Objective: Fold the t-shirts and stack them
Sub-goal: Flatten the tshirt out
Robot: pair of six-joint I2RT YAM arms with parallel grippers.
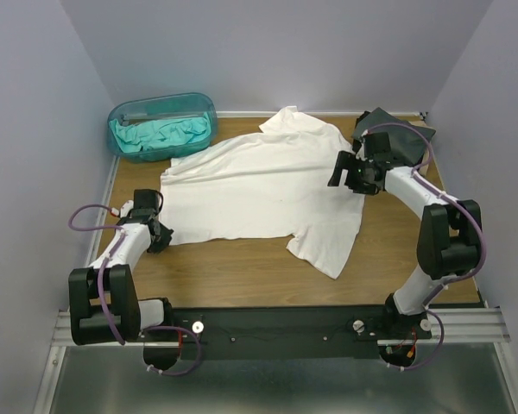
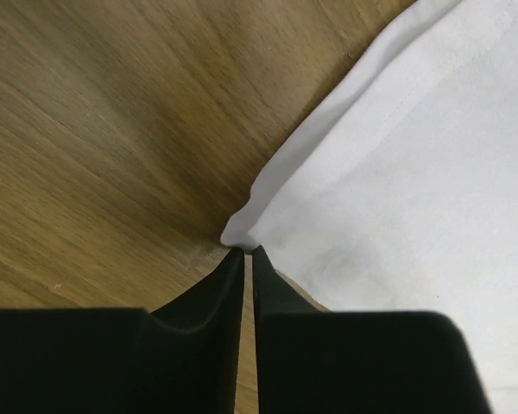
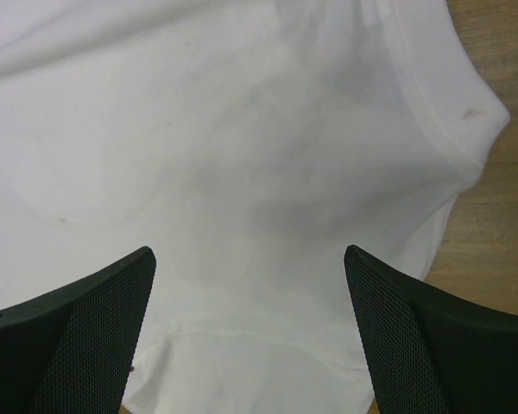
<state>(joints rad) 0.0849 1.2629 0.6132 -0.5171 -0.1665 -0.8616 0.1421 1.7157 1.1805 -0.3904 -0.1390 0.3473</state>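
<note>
White t-shirt [image 1: 259,185] is spread flat across the middle of the wooden table [image 1: 242,276]. Left gripper [image 2: 247,252] is pinched down to a thin slit right at the shirt's near-left corner, and I can't tell if any cloth is actually caught. Right gripper [image 3: 249,253] is spread wide over the shirt's right side. Teal shirt [image 1: 160,134] sits in the tub [image 1: 162,105] back left, and a dark shirt [image 1: 406,147] lies back right.
</note>
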